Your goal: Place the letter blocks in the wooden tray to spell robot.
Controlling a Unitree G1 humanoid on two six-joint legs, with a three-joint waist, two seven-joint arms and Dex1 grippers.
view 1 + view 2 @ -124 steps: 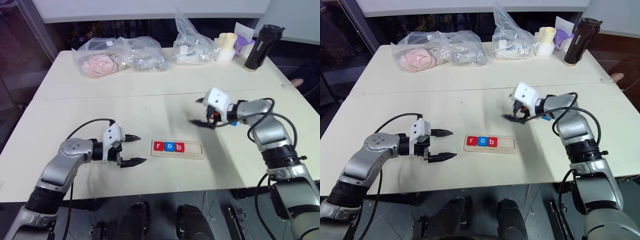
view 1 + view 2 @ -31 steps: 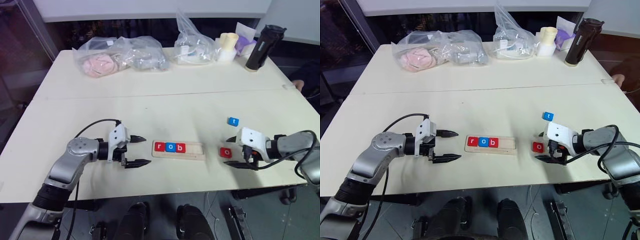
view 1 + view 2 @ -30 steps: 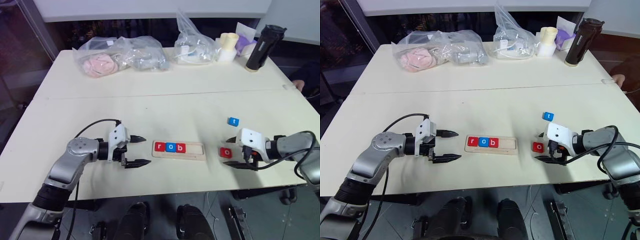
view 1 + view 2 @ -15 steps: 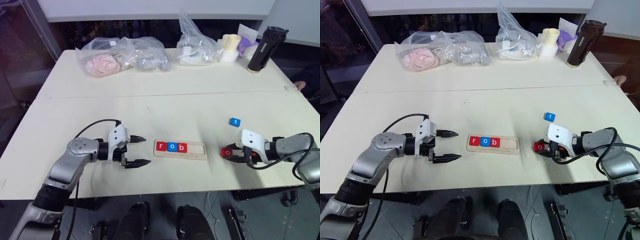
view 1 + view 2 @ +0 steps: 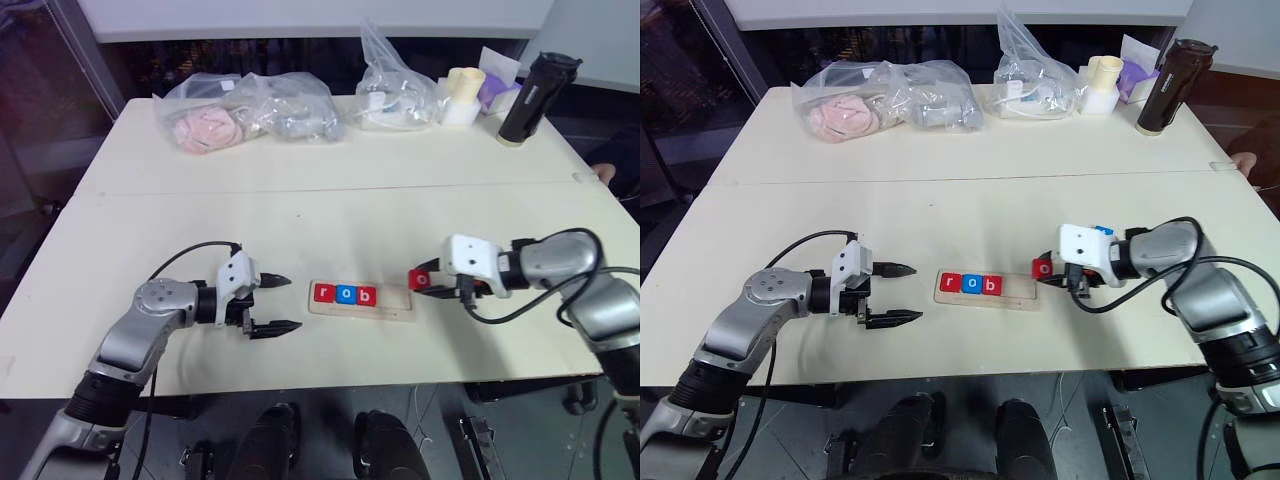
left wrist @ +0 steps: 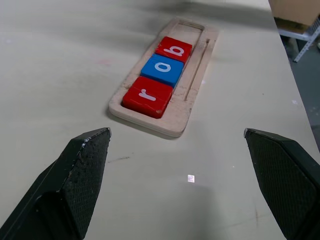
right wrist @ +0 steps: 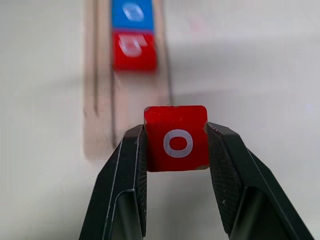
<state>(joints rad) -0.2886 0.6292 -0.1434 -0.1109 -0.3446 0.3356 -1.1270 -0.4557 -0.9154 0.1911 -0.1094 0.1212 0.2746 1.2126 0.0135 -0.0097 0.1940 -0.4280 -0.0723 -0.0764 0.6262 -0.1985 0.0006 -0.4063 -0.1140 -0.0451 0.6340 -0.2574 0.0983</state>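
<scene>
Right wrist view: right gripper (image 7: 176,150) clamped on a red block (image 7: 176,137) marked "o", held above the table just off the empty end of the wooden tray (image 7: 97,120).

Left wrist view: tray blocks read "r" (image 6: 148,96) red, "o" (image 6: 162,69) blue, "b" (image 6: 173,49) red.

Left eye view, lower centre: tray; left gripper (image 5: 277,303) beside it, jaws wide, holding nothing. Blue block (image 5: 1103,230) peeks behind the right gripper's white housing.

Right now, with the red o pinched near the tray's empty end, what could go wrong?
The right claw grips the red o block only by its side edges, so it could twist or slip. The free groove of the wooden tray beside b is narrow, so the block might catch the rim.
</scene>
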